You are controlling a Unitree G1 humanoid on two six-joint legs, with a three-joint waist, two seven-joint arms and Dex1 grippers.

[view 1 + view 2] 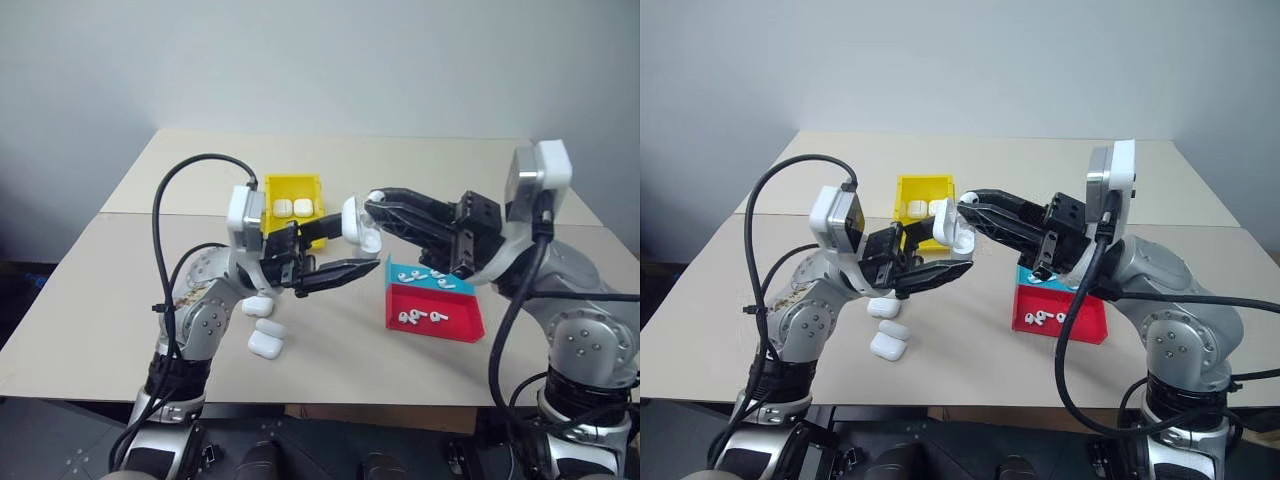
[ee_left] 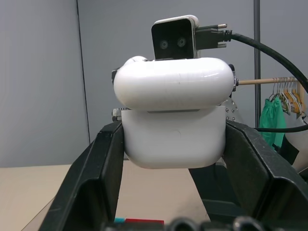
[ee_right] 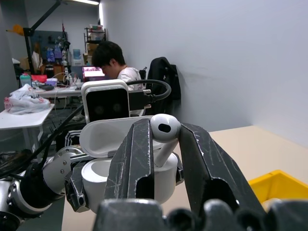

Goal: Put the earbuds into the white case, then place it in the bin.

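- Nearest the robot, two white cases [image 1: 264, 328], one closed and one open, lie loose on the table [image 1: 120, 300], just below the left arm.
- The left gripper [image 1: 345, 270] is clamped on an open case [image 2: 174, 138]; its two black fingers [image 2: 98, 168] press against the case's sides, holding it up in the air over the middle of the table with the lid [image 2: 173, 83] flipped back.
- The right gripper [image 3: 166, 139] reaches across from the other side with its jaws nearly shut, pinching a single earbud [image 3: 164, 129] between the tips. The earbud's stem points down into the open case, right at its mouth; I cannot tell whether it is seated yet.
- To the right of the grippers, a shallow red tray [image 1: 440, 322] sits on the table with a few earbuds [image 1: 420, 317] lying in it.
- Touching the red tray's far edge is a shallow teal tray [image 1: 410, 272], partly hidden under the right arm, also with earbuds [image 1: 412, 276] in it.
- Farther back, behind the left gripper, stands the yellow bin [image 1: 292, 187], and two closed white cases [image 1: 292, 207] rest side by side inside it.
- Beyond the table, in the right wrist view, a person [image 3: 113, 62] sits at a desk.
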